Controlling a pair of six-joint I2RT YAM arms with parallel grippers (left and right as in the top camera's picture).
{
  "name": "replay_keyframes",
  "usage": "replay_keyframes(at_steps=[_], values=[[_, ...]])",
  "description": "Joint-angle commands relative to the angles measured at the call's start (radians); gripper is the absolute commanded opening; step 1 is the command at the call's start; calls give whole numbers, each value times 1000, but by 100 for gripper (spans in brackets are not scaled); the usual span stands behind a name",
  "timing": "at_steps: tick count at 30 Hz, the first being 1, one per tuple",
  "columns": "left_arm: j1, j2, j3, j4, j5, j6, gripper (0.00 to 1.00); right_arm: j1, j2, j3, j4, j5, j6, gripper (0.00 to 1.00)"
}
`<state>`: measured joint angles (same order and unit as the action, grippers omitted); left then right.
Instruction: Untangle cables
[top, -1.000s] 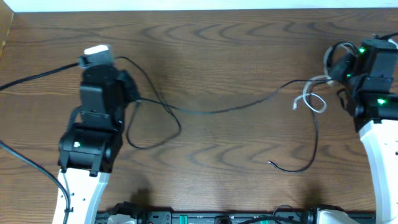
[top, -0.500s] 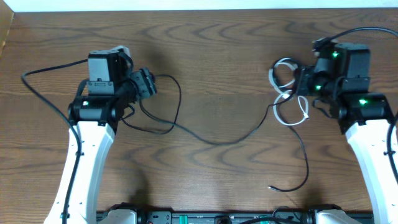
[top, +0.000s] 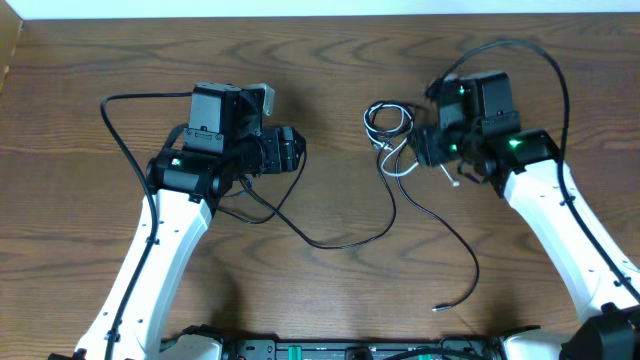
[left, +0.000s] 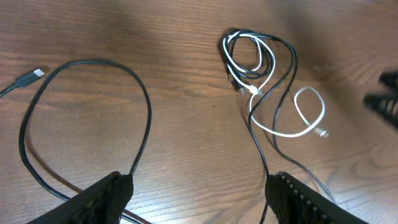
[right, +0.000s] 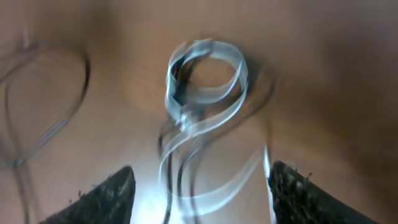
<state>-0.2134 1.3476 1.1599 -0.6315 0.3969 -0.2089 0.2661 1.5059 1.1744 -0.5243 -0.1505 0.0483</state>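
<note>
Cables: both flat on bench (top: 320, 60), between the two arms; not yet separated.
Black cable (left: 93, 61): long. One wide loop by left tool (left: 198, 183), w/ small plug end (left: 32, 75) lying loose beside it, then runs across to the coil (left: 231, 57). Far end (top: 438, 308) lies near front edge of bench, well apart from coil.
White cable (left: 323, 112): short. A few small turns wound in w/ black turns at coil; tail loops out to one side.
Left tool: fingers wide apart, nothing in them; black loop passes just beside one finger.
Right tool (right: 200, 171): fingers wide apart at the coil, gripping nothing. Wrist view blurred, can't tell if strands touch the pads.
Step (est.): grasp to come, one colour per tool.
Risk 1: pinching black + white together at coil, since turns overlap; pulling then tightens the knot.
Risk 2: left tool closes beside the loop; thin cord slips out.
Risk 3: pull on black drags whole coil along; white is light and nothing pins it.
Risk 4: plug end snags in a turn on pull-through.
</note>
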Motion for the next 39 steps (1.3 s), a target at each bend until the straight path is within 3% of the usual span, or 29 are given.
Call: replay_keyframes(at_steps=[1,4,6,8,10,13,22,30,36,39], values=[[-2,5,9,-4,3,13,74,11,41,3,137,62,52,67],[-2,5,9,-4,3,13,74,24,116,3,225,28,52,72],[-2,8,7,-4,3,14,74,23,178,12,236,-105,52,72],[-2,27,6,-5,3,14,74,24,211,83,164,-123,50,71],[-2,59,6,-8,3,13,74,26,247,191,61,-192,4,78],[-2,91,6,-10,3,14,74,57,302,237,61,-244,-32,74],[-2,99,6,-21,3,14,73,170,514,237,131,-68,-11,58],[-2,99,6,-23,3,14,73,167,526,233,104,127,53,64],[-2,99,6,-23,3,14,73,160,550,230,63,136,164,65],[-2,99,6,-23,3,14,73,162,576,230,35,8,167,55]])
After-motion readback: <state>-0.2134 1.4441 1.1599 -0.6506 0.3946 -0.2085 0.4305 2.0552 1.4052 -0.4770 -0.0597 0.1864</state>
